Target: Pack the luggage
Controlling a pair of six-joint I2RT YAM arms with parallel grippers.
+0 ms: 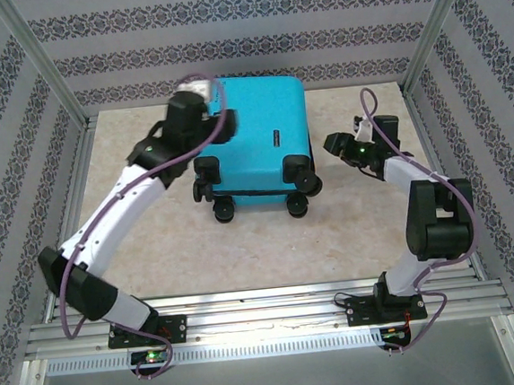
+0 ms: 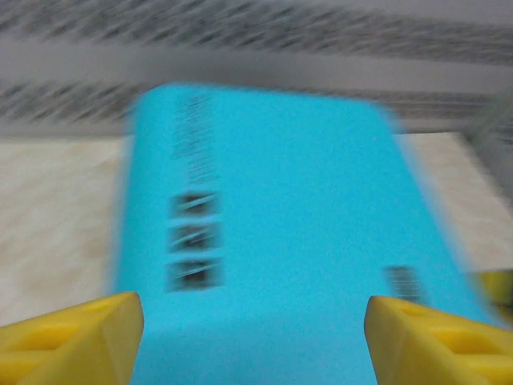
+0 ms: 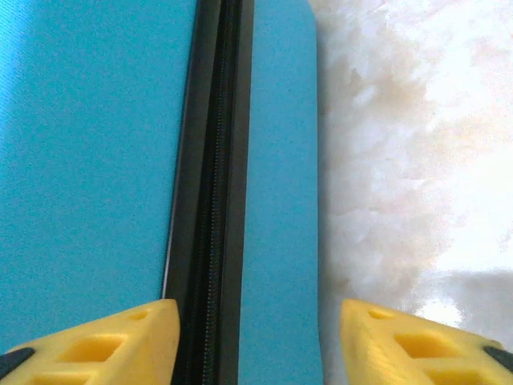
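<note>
Toward the far middle of the surface you have the luggage lying flat and shut, turquoise shell up, its black wheels pointing back at the arm bases. Your left hand is moving fast high above the left part of the case with its yellow fingers spread wide and nothing between them. That wrist view is blurred, but you can make out the shell ahead and a column of small dark labels on it. Your right hand hangs just beside the case's right side, likewise spread and empty, looking along the black zipper seam between the two halves. Watch the left forearm, which crosses the case's left edge close to a wheel, and the purple cable looping over the shell there. Around the case the surface is a pale, mottled beige. Striped floral wallpaper lines the walls, aluminium posts rise at the far corners, and a ribbed metal rail carries the arm bases.
</note>
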